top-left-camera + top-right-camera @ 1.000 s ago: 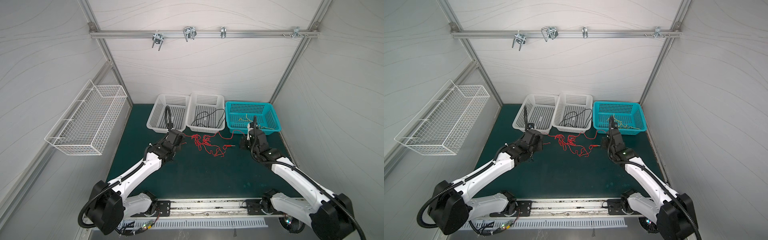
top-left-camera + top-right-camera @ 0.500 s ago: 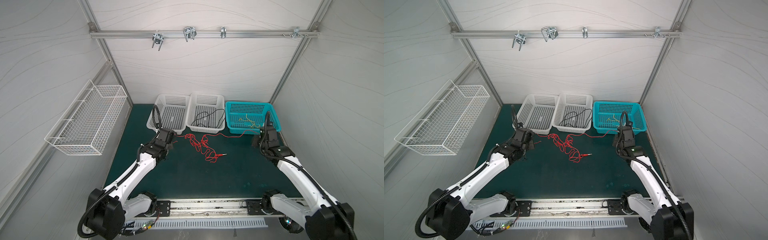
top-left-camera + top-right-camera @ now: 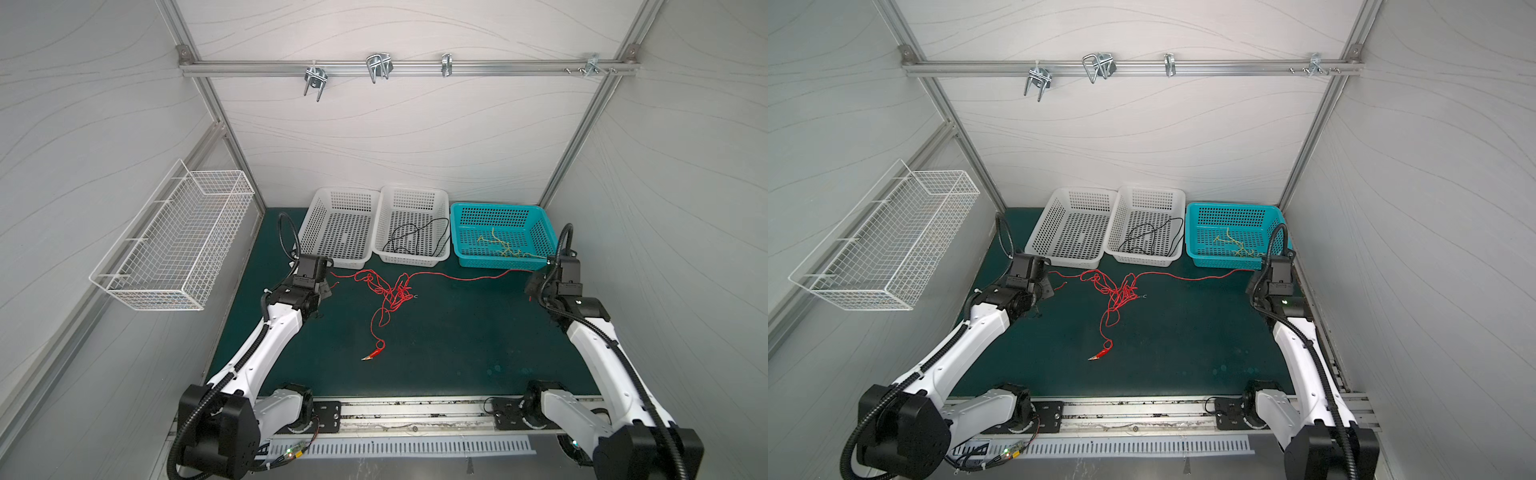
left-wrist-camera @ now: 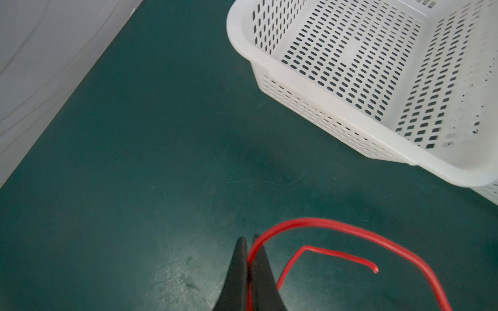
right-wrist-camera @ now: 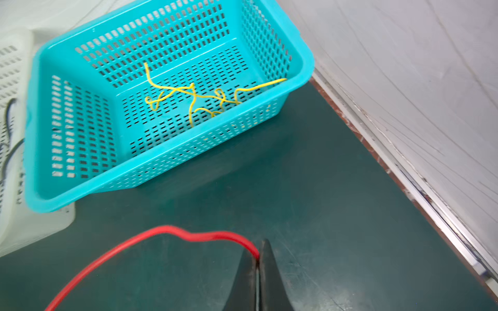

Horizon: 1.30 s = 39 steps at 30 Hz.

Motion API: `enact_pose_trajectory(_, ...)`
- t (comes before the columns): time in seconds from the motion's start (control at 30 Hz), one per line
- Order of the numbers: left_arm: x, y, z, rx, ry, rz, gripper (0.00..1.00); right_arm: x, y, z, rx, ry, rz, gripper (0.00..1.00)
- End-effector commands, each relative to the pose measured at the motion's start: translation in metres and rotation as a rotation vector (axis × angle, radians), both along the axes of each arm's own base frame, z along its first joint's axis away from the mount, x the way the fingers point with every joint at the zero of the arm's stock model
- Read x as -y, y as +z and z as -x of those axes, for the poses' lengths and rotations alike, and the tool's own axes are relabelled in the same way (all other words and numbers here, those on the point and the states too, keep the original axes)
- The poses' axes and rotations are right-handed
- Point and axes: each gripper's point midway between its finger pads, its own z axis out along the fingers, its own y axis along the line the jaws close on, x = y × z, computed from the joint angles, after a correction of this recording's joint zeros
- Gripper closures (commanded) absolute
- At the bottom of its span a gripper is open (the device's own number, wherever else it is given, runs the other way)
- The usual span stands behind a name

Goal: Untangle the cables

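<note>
Both arms are pulling the red cable [image 3: 457, 275] apart across the green surface [image 3: 457, 353]. The left end effector [image 4: 249, 243] is clenched on it, the cable pinched between its closed jaws and looping off toward the lower right of the left wrist frame, with a short free tip curling beside the loop. The right end effector [image 5: 258, 255] is likewise clenched on the red cable, which leaves the jaw tips and sweeps to the lower left of the right wrist frame.

In both top views the cable runs from the left end effector [image 3: 326, 286] at centre left, through a dense red knot [image 3: 395, 293] in the middle of the frame, then nearly straight to the right end effector [image 3: 532, 286] at centre right. A loose tail drops from the knot toward the lower centre and ends in a small clip [image 3: 372, 354].

To do this step well, I would judge it best to spread the arms slowly and evenly — the right-hand run looks almost taut, so a hard tug may cinch the knot rather than open it. Lifting slightly, so the loops can slide free of the surface, may help.

The black cable [image 3: 415, 241] lies in the middle white basket [image 3: 411, 259], the yellow cable [image 5: 194, 94] in the teal basket [image 5: 172, 156]; the left white basket [image 4: 310, 102] looks empty — presumably awaiting the red one.
</note>
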Motion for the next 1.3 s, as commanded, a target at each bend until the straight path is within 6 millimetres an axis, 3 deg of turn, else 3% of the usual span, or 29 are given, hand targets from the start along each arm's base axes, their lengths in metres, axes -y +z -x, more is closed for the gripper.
enact_pose_trajectory(0.0,-0.018,-0.008,0.006,-0.01,0.093,0.031,1.0,0.017,0.009,0.008,0.032,-0.079,-0.015,1.0)
enact_pose_trajectory(0.27,-0.019,-0.005,0.001,0.012,0.07,0.038,1.0,0.02,0.01,0.01,0.023,-0.072,0.001,1.0)
enact_pose_trajectory(0.5,0.034,-0.006,-0.022,0.125,-0.159,0.256,1.0,-0.03,0.005,-0.004,0.087,0.121,-0.109,1.0)
enact_pose_trajectory(0.67,0.046,-0.018,-0.025,0.082,-0.205,0.294,1.0,-0.052,0.0,-0.008,0.066,0.185,-0.056,1.0)
enact_pose_trajectory(0.97,0.047,-0.025,-0.025,0.023,-0.208,0.228,0.38,-0.068,-0.003,-0.014,0.058,0.229,-0.036,1.0)
enact_pose_trajectory(1.03,0.048,-0.023,-0.025,0.017,-0.215,0.211,0.31,-0.072,-0.002,-0.015,0.061,0.237,-0.03,1.0)
enact_pose_trajectory(1.13,0.059,-0.018,-0.026,0.02,-0.267,0.196,0.3,-0.077,-0.001,-0.017,0.065,0.256,-0.023,1.0)
enact_pose_trajectory(1.27,0.101,-0.008,-0.027,0.049,-0.452,0.173,0.31,-0.086,-0.003,-0.019,0.067,0.28,-0.016,1.0)
